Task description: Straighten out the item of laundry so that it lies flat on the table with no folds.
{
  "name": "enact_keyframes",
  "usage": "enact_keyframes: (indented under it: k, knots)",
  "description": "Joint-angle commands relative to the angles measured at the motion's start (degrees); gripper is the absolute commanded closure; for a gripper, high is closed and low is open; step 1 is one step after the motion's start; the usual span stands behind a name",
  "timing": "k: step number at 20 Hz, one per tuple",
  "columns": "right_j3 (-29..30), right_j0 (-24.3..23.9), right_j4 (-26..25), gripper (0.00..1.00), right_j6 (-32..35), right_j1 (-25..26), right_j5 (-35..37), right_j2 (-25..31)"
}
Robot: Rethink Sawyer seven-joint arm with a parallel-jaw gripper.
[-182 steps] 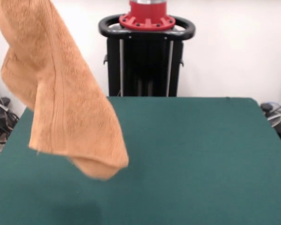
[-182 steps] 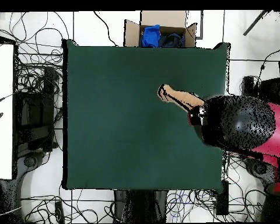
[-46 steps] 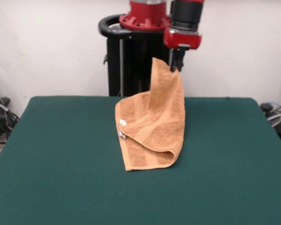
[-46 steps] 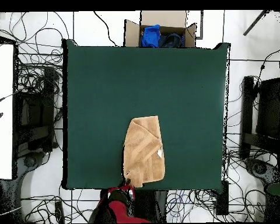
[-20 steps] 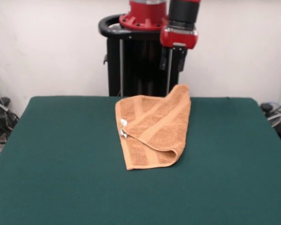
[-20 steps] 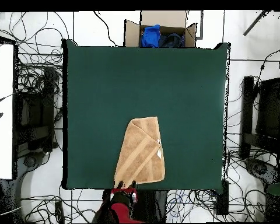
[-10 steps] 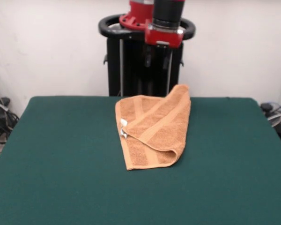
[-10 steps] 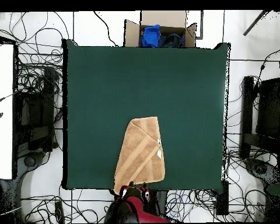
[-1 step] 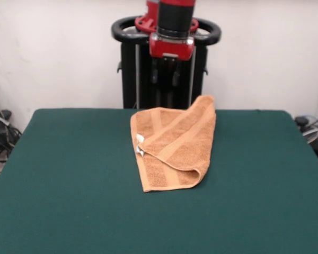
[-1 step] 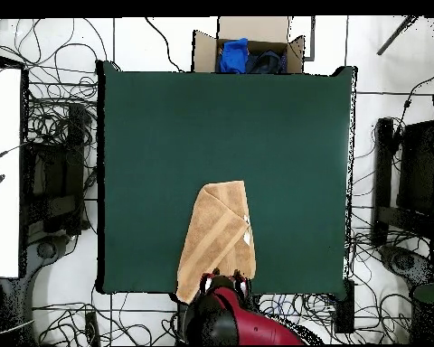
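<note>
The item of laundry (image 9: pixel 172 143), an orange-tan towel, lies on the green table (image 9: pixel 69 185) near its far edge, folded over itself with a diagonal flap on top and a rounded fold at the front right. A small white tag (image 9: pixel 139 138) shows at its left edge. My gripper (image 9: pixel 166 75) hangs open above the far edge of the table, just behind the towel's back edge, holding nothing. From overhead, the towel (image 10: pixel 219 239) lies by the bottom edge of the table (image 10: pixel 184 126), with the gripper (image 10: pixel 222 281) over its lower end.
A cardboard box (image 10: pixel 250 50) with blue and dark cloth stands beyond the table's top edge in the overhead view. Cables cover the floor all round. A white surface (image 10: pixel 2 172) lies at the left and a black stand (image 10: pixel 397 181) at the right.
The gripper let go of the towel's raised corner, which dropped onto the table. Since then the arm has swung left in the front view; the towel has stayed still.
</note>
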Motion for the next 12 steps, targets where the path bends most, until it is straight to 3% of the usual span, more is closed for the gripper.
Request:
enact_keyframes:
  k: [1, 12]
  knots:
    - [-10.7, -2.8, -2.6, 0.0, 4.3, 4.6, 4.9, 10.9]
    - [-13.9, -3.9, -3.6, 0.0, 4.7, 6.7, 6.3, 13.7]
